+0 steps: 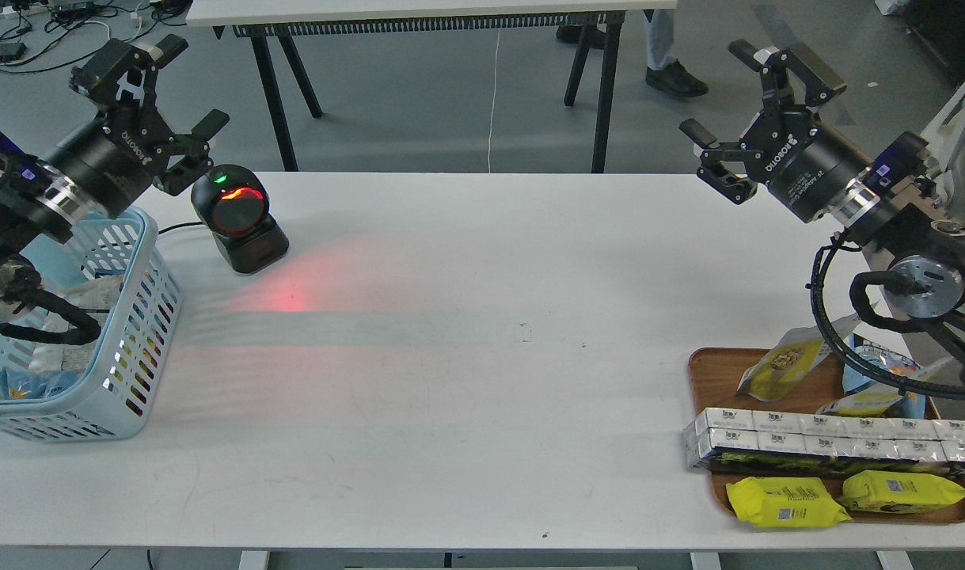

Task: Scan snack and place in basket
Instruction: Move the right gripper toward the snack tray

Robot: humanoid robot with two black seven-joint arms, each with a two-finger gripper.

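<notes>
The snack [781, 365], a small yellow and white pouch with a round picture of tan nuts, leans on the brown wooden tray [716, 375] at the right. The light blue basket [138, 317] stands at the table's left edge with some packets inside. My left gripper [183, 85] hangs open above the basket's far corner, holding nothing. My right gripper [742, 96] is open too, raised over the table's far right, well above and behind the snack.
A black barcode scanner [238, 215] with a glowing red window stands right of the basket and throws red light on the white table [466, 332]. The tray also holds a blue-and-yellow bag [882, 388], a long white carton pack [830, 443] and two flat yellow packs [783, 503].
</notes>
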